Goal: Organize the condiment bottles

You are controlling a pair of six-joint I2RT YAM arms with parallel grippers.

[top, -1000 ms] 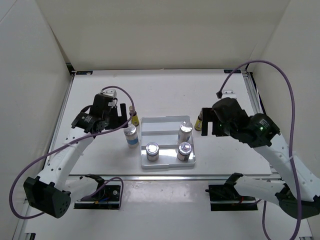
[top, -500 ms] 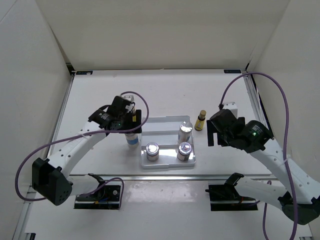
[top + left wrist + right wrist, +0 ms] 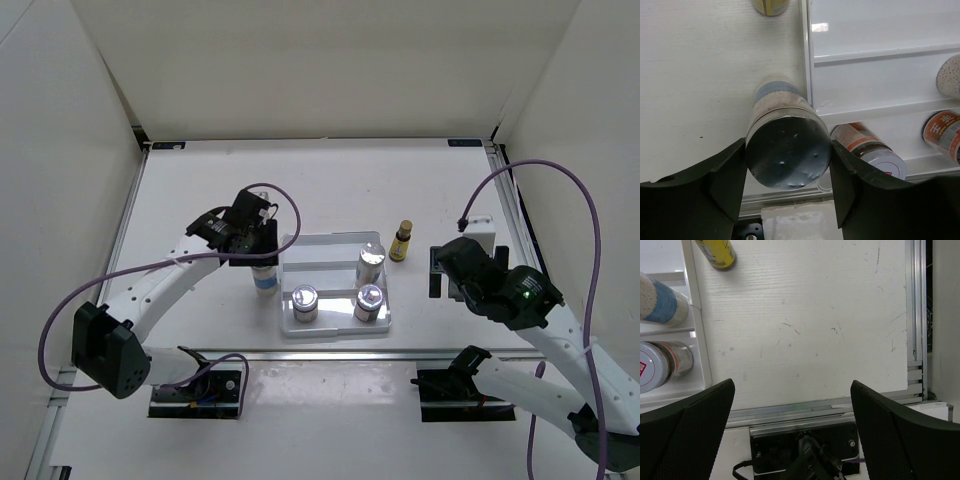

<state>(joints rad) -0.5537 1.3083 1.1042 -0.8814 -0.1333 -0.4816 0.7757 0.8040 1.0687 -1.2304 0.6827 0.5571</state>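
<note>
Near row of the tray (image 3: pixel 333 328): two white silver-capped bottles, upright, a red-labelled bottle (image 3: pixel 305 300) at its left end and a second red-labelled bottle (image 3: pixel 369 298) at its right end.

Just left of the tray's left wall, level with the strip behind that row: a fourth white bottle (image 3: pixel 786 142), blue band, upright on the table (image 3: pixel 200 180), outside the tray and close against the wall. Long axis vertical, cap pointing up at the wrist camera. The left gripper (image 3: pixel 256 243) sits over it, one finger on each side of the cap, hugging it closely. They are pinching it.

Right of the tray, well apart from it: the right gripper (image 3: pixel 792 390), fingers spread wide, nothing between them.

One strip further back in the tray, right end: a blue-labelled bottle (image 3: pixel 371 260), upright.

Beyond the tray's far-right corner, just off it: a brown bottle (image 3: pixel 403 240), yellow label, upright. A second brown bottle (image 3: pixel 771 6) stands off the tray's far-left side, seen only by the left wrist camera.

Count: four white, three of them in the tray; two brown, both outside; one tray.

Judgement: the left arm is far the nearer to the fourth white bottle. Next move is lift straight up, then right over the wall.
</note>
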